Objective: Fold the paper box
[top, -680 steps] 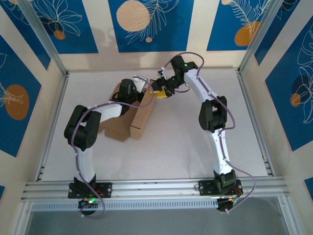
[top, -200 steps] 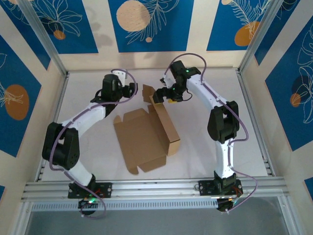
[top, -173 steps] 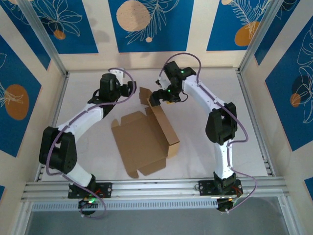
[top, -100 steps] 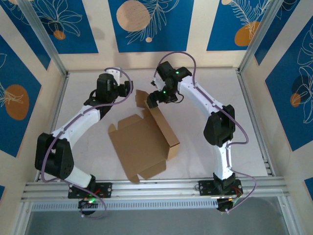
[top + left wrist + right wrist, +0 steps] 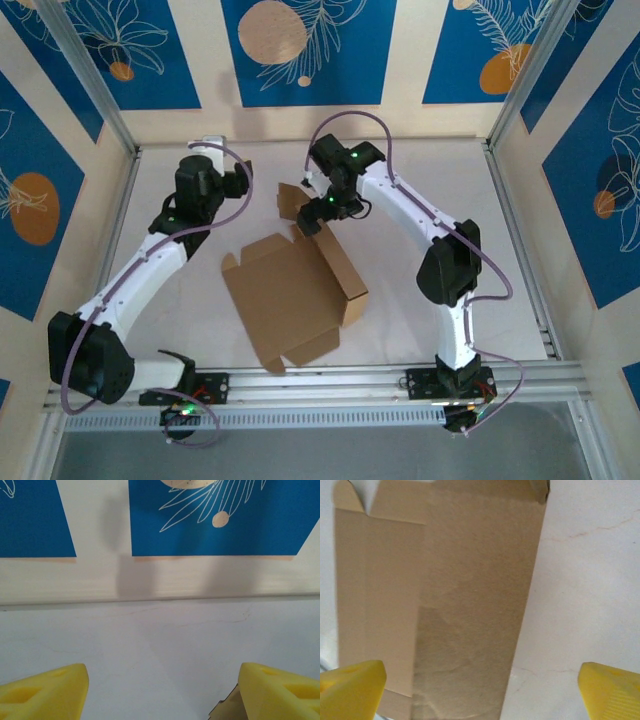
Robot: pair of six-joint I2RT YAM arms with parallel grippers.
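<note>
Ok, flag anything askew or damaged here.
The paper box lies open, turned at an angle on the table, its right side wall folded up. No tears or crushing show; nothing else stands out.

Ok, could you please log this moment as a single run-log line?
paper box: one side wall raised, rest flat | left gripper: open, empty, beside box | right gripper: open, empty, over box

The paper box (image 5: 290,290) lies on the table (image 5: 520,250), right gripper (image 5: 312,218) over its far end.
</note>
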